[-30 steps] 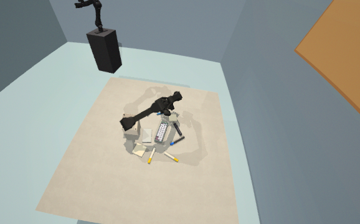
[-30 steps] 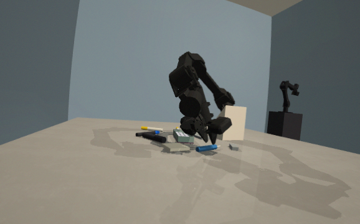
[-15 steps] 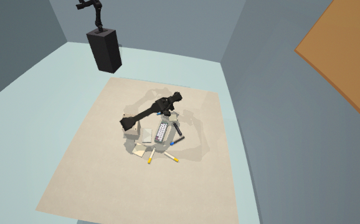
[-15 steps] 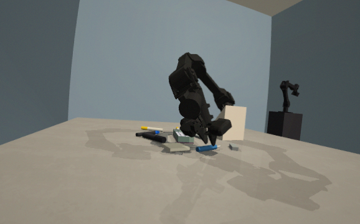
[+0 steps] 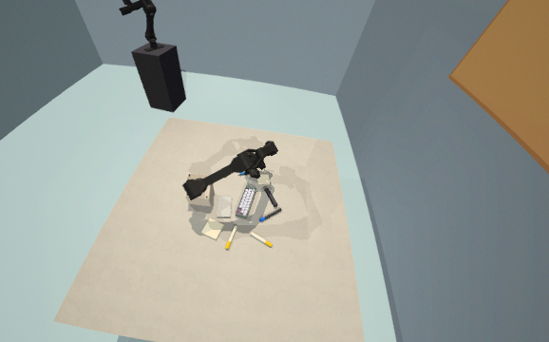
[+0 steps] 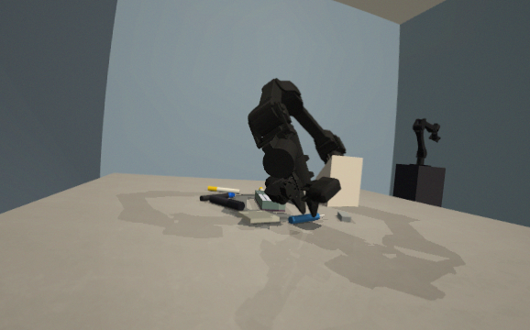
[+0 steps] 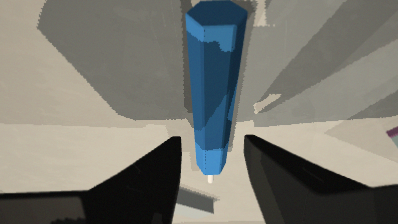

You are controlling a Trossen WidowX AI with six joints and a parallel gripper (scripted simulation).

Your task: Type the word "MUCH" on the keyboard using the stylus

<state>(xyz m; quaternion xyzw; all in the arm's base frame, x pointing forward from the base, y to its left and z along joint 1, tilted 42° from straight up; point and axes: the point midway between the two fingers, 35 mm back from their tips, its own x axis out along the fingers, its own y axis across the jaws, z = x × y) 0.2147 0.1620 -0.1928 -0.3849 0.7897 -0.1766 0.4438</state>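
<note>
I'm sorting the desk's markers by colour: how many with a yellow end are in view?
2. In the top view, both lie beyond the keyboard's end farther from the gripper: one marker left, the other right.

Blue-grey walls, pale floor.

– How many pens are seen?
– Two white, yellow-ended cylindrical markers are counted, and two black cylindrical pens, one blue-ended.
– And the rest?
– One blue hexagonal stylus, one grey-green rectangular keyboard with pale keys and two pale-yellow square pads are counted.
</note>
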